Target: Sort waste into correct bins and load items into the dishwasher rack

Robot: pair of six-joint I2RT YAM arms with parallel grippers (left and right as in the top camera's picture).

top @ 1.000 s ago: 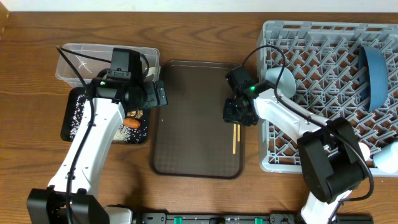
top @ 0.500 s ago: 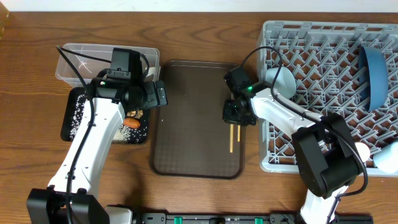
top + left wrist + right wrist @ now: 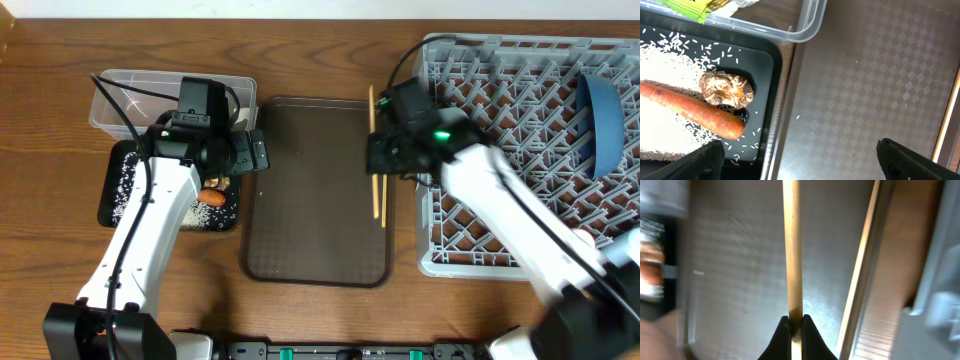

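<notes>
- The grey dishwasher rack (image 3: 500, 90) fills the right of the table, with the dark blue dish (image 3: 605, 115) standing on edge at its far right.
- The dark brown serving tray (image 3: 310, 200) lies in the middle.
- The clear tub (image 3: 120, 95) sits far left, and the black tray (image 3: 771, 65) is just in front of it.
- The left gripper (image 3: 800, 160) hangs over the seam between the two trays, fingers spread wide and holding nothing.
- The right gripper (image 3: 795, 330) is pinched tight on one chopstick (image 3: 377, 200), over the serving tray's right edge beside the rack.
- The carrot (image 3: 690, 112) and brown food lump (image 3: 726, 90) touch, lying among rice in the black tray.
</notes>
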